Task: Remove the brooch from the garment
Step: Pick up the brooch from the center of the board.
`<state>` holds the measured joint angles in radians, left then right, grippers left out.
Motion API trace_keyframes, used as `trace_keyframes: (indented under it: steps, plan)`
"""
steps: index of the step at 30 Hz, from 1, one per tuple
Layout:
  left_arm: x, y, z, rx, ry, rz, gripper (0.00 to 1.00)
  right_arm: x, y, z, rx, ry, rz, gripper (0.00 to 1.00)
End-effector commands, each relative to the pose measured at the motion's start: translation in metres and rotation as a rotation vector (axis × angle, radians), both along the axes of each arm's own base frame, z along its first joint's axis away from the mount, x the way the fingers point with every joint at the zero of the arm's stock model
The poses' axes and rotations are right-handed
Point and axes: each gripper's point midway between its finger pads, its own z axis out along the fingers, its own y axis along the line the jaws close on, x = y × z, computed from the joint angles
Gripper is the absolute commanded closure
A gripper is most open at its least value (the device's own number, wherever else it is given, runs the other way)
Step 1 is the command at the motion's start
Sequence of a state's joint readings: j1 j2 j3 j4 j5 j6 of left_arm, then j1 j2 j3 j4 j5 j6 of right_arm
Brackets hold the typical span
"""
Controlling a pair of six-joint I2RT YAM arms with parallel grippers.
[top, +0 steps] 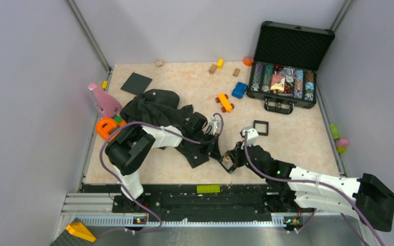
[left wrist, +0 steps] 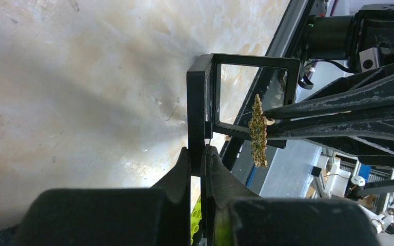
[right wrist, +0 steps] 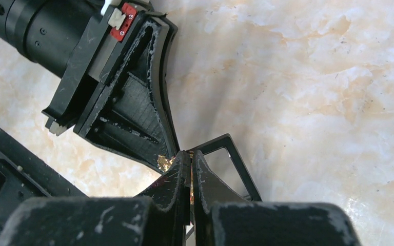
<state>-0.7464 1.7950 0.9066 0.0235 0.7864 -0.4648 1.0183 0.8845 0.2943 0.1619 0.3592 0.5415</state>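
Right jaws clamped on brooch [left wrist: 258, 130] — it's off garment [top: 154, 105], clear of the cloth, just beside frame [left wrist: 197, 97] that left jaws grip by one edge. Removal looks done — only setting brooch down remains.

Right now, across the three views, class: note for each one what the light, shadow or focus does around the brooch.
Left wrist: brooch sharp, tabletop bleached by glare, left end effector on the black frame dark and soft. Right wrist: brooch a gold glint, soft shadow across the tabletop. Top external: even light, brooch too small to make out.
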Motion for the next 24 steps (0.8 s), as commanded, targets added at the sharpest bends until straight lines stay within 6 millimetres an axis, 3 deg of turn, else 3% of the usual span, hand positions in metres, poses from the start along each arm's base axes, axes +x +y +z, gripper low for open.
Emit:
trace_keyframes:
  steps: [1,24]
  plan:
    - [0.002,-0.004,-0.003,-0.034,-0.006,-0.019,1.0,0.002,0.005,0.006,-0.024,-0.028,0.045,1.0]
    - [0.007,-0.002,-0.007,-0.021,0.004,-0.019,1.0,0.004,0.011,-0.007,-0.205,0.006,0.118,1.0]
